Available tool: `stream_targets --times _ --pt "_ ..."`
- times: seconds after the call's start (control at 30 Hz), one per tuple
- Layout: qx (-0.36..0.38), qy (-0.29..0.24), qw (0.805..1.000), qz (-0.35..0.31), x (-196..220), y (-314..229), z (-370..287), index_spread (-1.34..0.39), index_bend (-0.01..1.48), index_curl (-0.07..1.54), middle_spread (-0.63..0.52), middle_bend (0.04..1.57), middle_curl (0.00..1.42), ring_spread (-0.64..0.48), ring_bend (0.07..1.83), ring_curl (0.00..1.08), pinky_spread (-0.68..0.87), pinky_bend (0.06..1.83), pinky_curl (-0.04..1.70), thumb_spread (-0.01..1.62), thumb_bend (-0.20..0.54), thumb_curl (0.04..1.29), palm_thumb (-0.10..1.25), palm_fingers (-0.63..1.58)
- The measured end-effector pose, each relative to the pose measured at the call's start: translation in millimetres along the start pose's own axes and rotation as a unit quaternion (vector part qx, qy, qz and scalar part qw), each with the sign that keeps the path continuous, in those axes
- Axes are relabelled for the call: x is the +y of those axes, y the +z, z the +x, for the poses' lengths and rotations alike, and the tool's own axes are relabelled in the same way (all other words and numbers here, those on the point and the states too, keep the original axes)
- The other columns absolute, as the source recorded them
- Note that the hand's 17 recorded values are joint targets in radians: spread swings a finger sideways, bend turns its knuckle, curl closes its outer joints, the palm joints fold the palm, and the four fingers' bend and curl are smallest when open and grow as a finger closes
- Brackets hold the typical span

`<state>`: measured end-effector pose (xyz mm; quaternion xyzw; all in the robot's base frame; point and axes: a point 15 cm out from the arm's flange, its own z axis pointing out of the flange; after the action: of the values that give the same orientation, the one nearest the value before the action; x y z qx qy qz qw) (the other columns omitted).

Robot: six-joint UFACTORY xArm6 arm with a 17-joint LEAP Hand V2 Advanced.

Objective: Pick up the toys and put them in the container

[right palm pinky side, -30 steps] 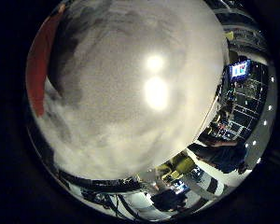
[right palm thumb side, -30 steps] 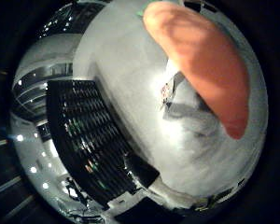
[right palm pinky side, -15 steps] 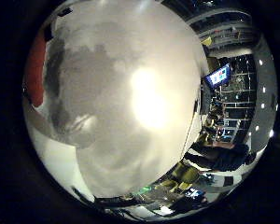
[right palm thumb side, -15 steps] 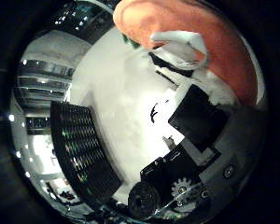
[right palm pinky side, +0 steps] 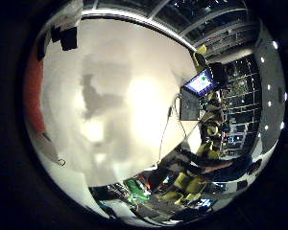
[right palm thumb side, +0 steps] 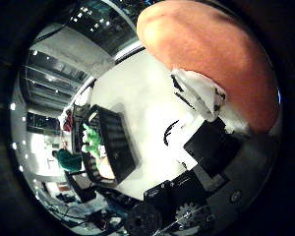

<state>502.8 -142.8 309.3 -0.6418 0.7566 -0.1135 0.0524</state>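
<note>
Lifted: orange toy [right palm thumb side: 211,64] in hand [right palm thumb side: 206,162], above white table [right palm pinky side: 134,96].

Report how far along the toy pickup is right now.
Done: a green toy already sits in the black container on the white table. In hand: the hand has its fingers curled round an orange toy, lifted close to the palm. Left: carry it to the container and release it. No other loose toys show.
</note>
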Motion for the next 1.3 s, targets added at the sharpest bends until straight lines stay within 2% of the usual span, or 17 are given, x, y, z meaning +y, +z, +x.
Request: stream_targets --times 0.27,0.43,0.67,0.87,1.07,1.3 --pt "-0.011 -0.062 0.997 -0.051 47.3 -48.5 -57.3 -0.56 0.60 0.99 -0.37 0.94 0.96 -0.34 1.20 0.77 -0.49 1.03 0.86 1.22 -0.010 0.29 1.05 0.71" --pt "-0.024 -0.105 0.993 -0.046 61.6 -70.1 -110.7 -0.56 0.61 1.00 -0.36 0.95 0.97 -0.34 1.20 0.77 -0.49 1.02 0.88 1.21 -0.010 0.29 1.05 0.71" --pt "-0.039 -0.163 0.984 -0.057 100.7 -66.5 -198.1 -0.56 0.61 1.01 -0.36 0.95 0.98 -0.34 1.20 0.78 -0.50 1.01 0.91 1.21 -0.008 0.29 1.06 0.70" --pt "-0.042 -0.218 0.971 -0.088 136.7 -28.1 -278.9 -0.56 0.60 1.01 -0.36 0.94 0.98 -0.34 1.21 0.78 -0.52 1.00 0.93 1.23 -0.010 0.29 1.05 0.69" --pt "-0.054 -0.249 0.964 -0.070 122.1 9.0 -341.6 -0.56 0.60 1.02 -0.37 0.93 0.99 -0.34 1.19 0.78 -0.53 0.99 0.93 1.23 -0.012 0.28 1.04 0.69" --pt "-0.057 -0.254 0.964 -0.057 72.3 38.0 -382.7 -0.57 0.58 1.02 -0.39 0.92 0.99 -0.35 1.19 0.78 -0.55 0.97 0.94 1.24 -0.013 0.27 1.01 0.70"
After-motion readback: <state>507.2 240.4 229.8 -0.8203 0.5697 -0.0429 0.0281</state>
